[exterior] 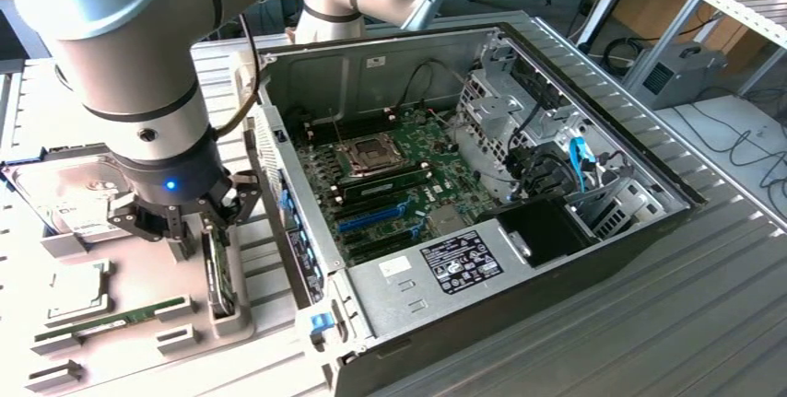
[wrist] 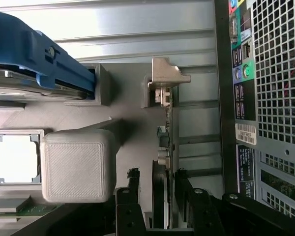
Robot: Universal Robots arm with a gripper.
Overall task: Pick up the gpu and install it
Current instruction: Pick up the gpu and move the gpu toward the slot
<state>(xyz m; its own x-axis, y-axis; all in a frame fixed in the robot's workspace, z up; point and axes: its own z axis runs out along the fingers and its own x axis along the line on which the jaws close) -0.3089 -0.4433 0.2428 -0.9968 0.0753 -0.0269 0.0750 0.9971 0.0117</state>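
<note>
The thin black-and-green gpu card (exterior: 219,277) is not yet lifted from its grey plastic holder (exterior: 240,321), the open black claw (exterior: 197,233) is set astride it, and installation is judged undone

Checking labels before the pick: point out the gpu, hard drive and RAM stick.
gpu (exterior: 219,277), exterior view, upper edge of the card.
hard drive (exterior: 76,204), exterior view, white label.
RAM stick (exterior: 113,319), exterior view, middle of the green board.

Lighting is bright, diffuse, overhead. The table (exterior: 22,130) washes pale at 9 o'clock. The computer case (exterior: 529,314) interior holds shadow at 4 o'clock.
</note>
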